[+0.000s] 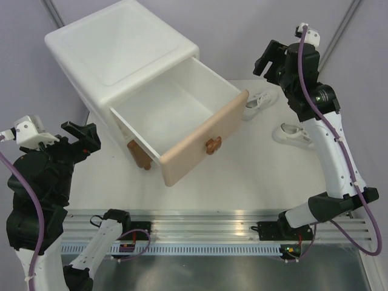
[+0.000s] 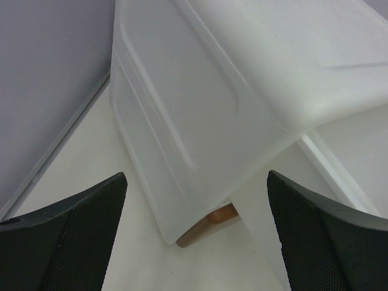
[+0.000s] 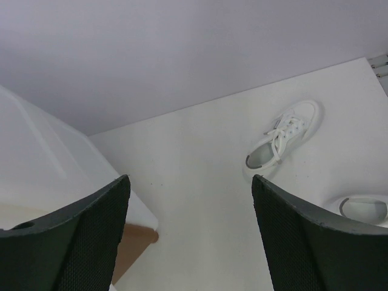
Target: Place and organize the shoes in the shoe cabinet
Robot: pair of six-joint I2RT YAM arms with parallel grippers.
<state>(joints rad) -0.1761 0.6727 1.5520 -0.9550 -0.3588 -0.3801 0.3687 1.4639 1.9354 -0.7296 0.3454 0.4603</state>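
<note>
Right gripper (image 3: 190,177) spread, aloft near sneaker (image 3: 282,134)

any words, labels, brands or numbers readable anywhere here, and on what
No readable text in any view.
The shoe cabinet and its open drawer: plain, no writing visible.
The far white sneaker and near white sneaker: no brand mark legible.
Small coloured parts on the arm bases: too small to tell.

top view: white sneaker (image 1: 262,100) partly hidden behind drawer front (image 1: 206,142) | second white sneaker (image 1: 290,133) part-covered by right arm (image 1: 330,151) | right wrist view: second sneaker cut by frame edge and a finger (image 3: 315,242) of the right claw (image 3: 189,179) | left wrist view: cabinet (image 2: 200,109) cropped at top and right
</note>
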